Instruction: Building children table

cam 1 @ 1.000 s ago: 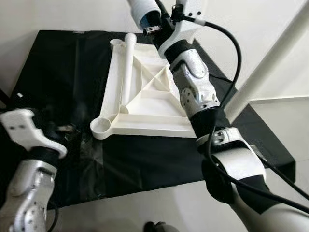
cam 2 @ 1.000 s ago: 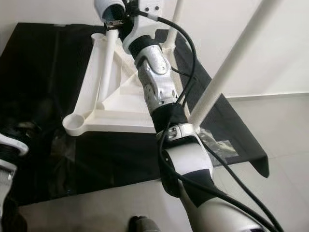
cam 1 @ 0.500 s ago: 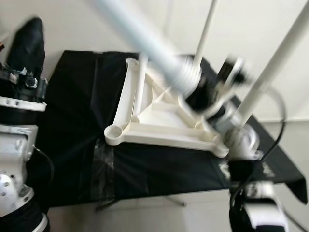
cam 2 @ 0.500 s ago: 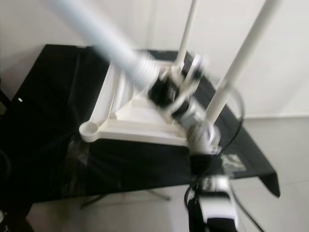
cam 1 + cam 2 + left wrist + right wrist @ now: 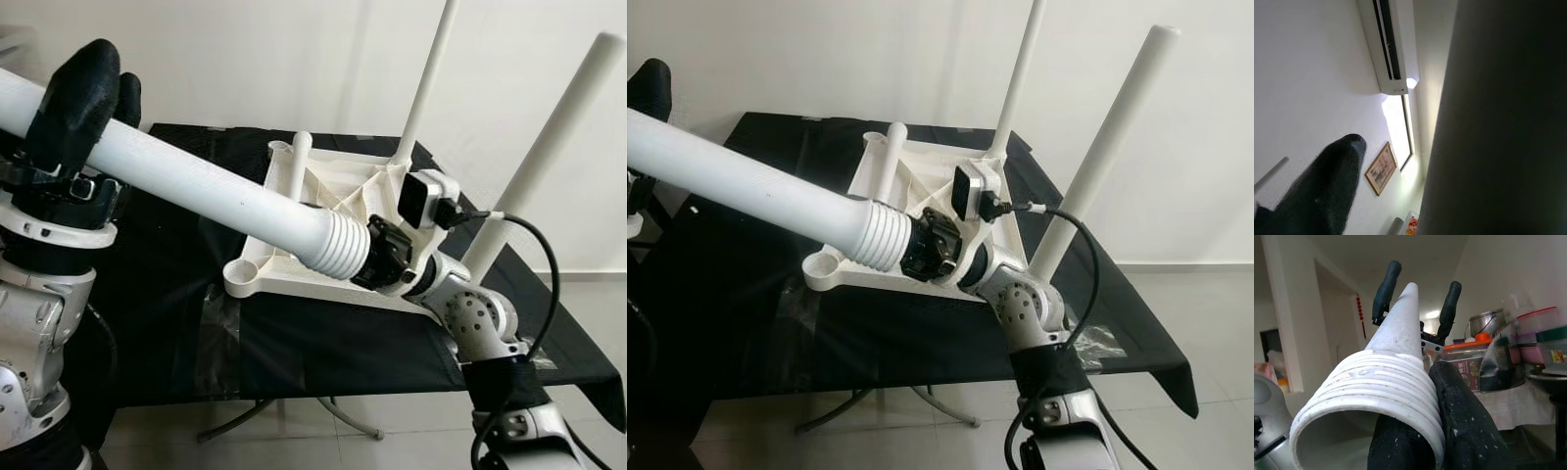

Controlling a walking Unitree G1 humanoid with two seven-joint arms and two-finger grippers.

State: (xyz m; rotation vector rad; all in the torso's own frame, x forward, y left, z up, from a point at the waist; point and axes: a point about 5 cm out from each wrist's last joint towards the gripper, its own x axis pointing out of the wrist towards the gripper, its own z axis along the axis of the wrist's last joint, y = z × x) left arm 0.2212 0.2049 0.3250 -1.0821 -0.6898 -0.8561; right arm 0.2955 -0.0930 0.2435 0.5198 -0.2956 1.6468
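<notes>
Where head views hide it, hollow leg [image 5: 1376, 396], threaded end, right end effector [image 5: 1435, 431] clamped.

A white table leg [image 5: 196, 186] with a ribbed end is gripped by black fingers [image 5: 73, 93]. A white table frame [image 5: 338, 211] is seen on a black cloth [image 5: 323, 343]. Silver and black are shown on the right arm [image 5: 480, 333].

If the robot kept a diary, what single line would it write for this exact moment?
right gripper: holds long white plastic table leg | right gripper: threaded end | left gripper: open around plain end | upturned white tabletop: two legs fitted
</notes>
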